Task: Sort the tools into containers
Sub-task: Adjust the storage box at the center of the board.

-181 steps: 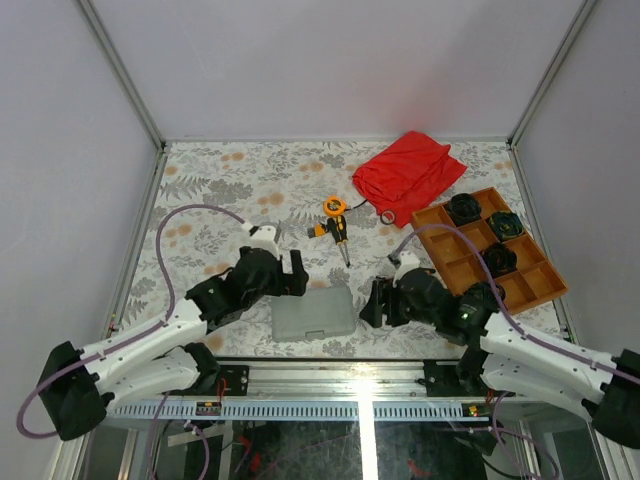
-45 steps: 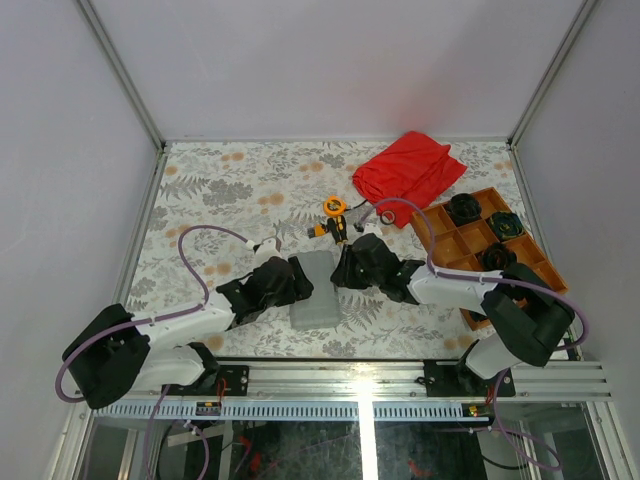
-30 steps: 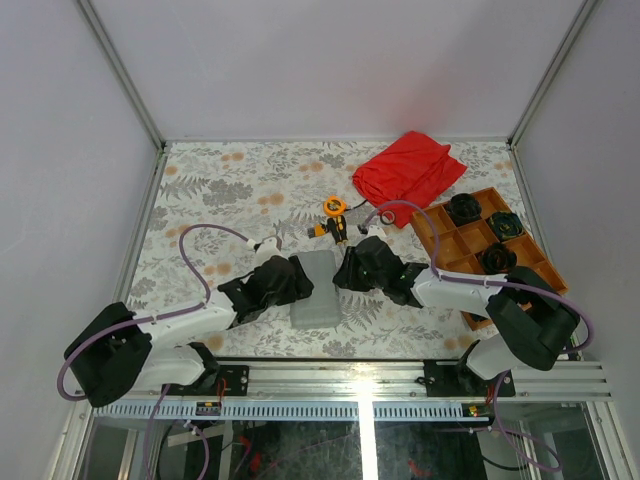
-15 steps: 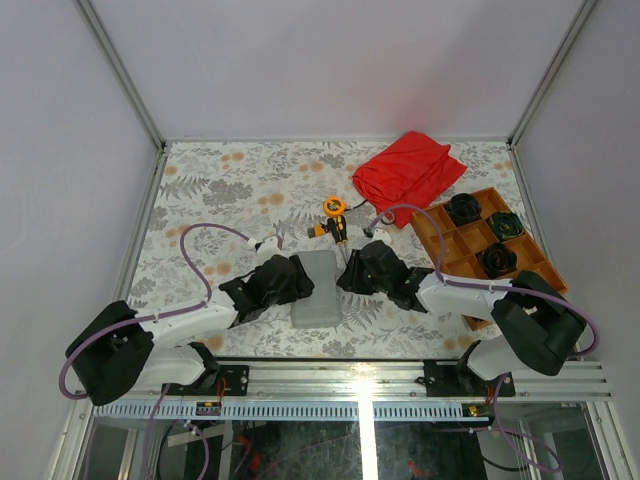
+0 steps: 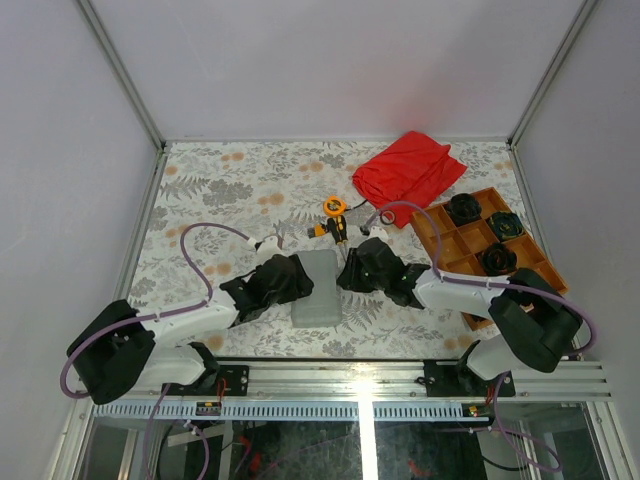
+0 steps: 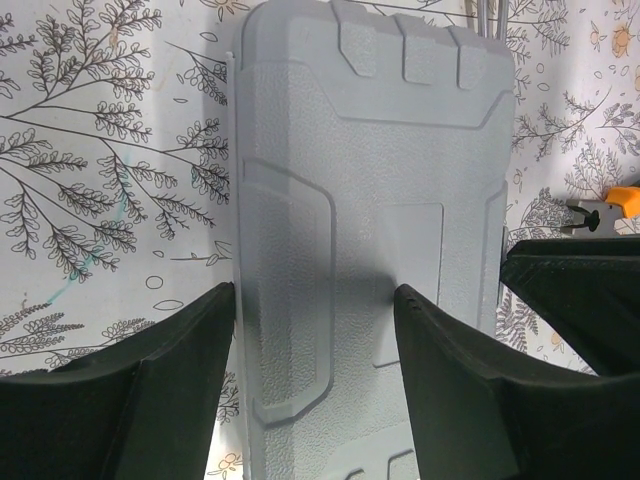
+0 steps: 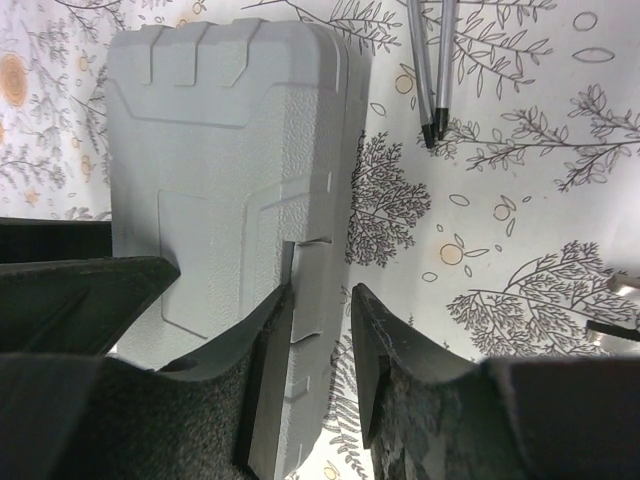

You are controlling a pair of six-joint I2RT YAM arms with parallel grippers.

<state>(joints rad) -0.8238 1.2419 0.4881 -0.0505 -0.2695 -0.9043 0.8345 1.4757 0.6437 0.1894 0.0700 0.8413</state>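
Observation:
A closed grey case [image 5: 317,287], the containers folded together, lies lengthwise between both arms. My left gripper [image 5: 291,280] hovers over the case's left half [image 6: 370,200], open. Its left finger [image 6: 190,340] is at the case's left edge and its right finger [image 6: 440,350] is over the lid. My right gripper [image 7: 322,290] is open and narrow, straddling the latch [image 7: 322,275] on the case's right edge [image 7: 340,150]. Its left finger [image 7: 265,340] touches the latch; its right finger [image 7: 385,345] stands apart over the table. The tools [image 5: 335,222] lie just beyond the case, with screwdriver shafts [image 7: 430,70] showing.
A red cloth [image 5: 410,165] lies at the back right. An orange-brown divided tray [image 5: 487,192] with black round parts sits on the right, beside the right arm. An orange tool end [image 6: 620,200] shows right of the case. The floral tablecloth [image 5: 210,190] covers the table.
Since the earliest frame the case has been turned lengthwise and both grippers have come up against it. Over the last second the arms barely shift and the left jaws narrow slightly.

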